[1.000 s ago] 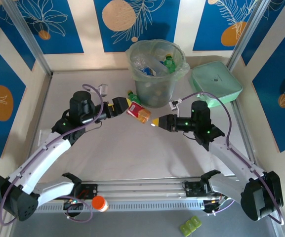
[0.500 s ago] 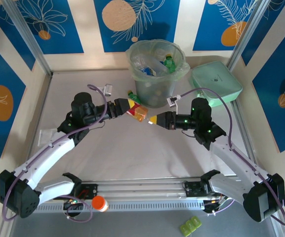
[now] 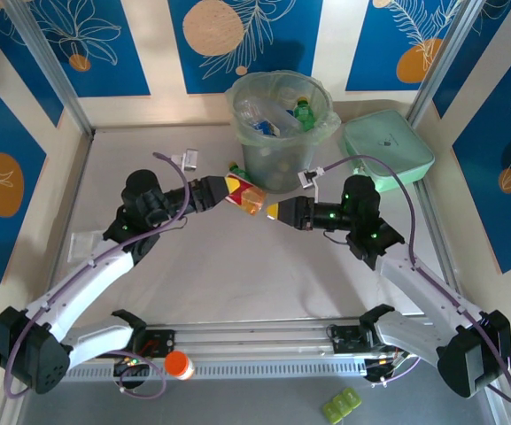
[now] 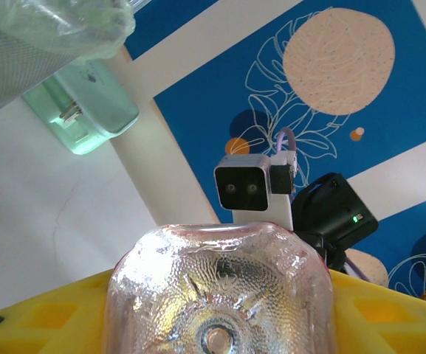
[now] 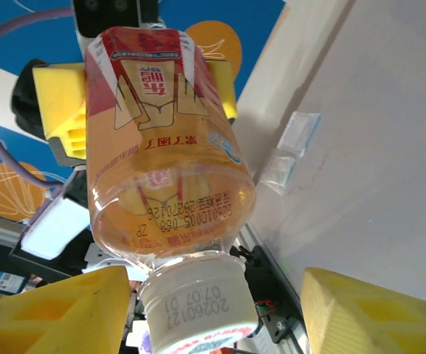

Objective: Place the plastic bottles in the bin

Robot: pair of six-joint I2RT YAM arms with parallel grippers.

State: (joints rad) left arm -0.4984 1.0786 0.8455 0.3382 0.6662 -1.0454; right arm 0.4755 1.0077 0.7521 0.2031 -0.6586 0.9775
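A red-and-yellow-labelled plastic bottle hangs above the table between both arms, just in front of the bin. My left gripper is shut on its base end; the clear base sits between the yellow fingers. My right gripper stands open around the white cap, with a wide gap on the right side. The bottle's label and the left gripper's yellow pads show beyond. The bin holds several bottles, one of them green. Another green bottle lies by the bin's foot.
A flat mint-green box lies right of the bin. An orange-capped item and a green object sit by the rail at the near edge. Small clear bags lie on the white table.
My left gripper has closed on the bottle's base end. My right gripper has opened off the cap. Both arms and the bottle have shifted slightly toward the bin.
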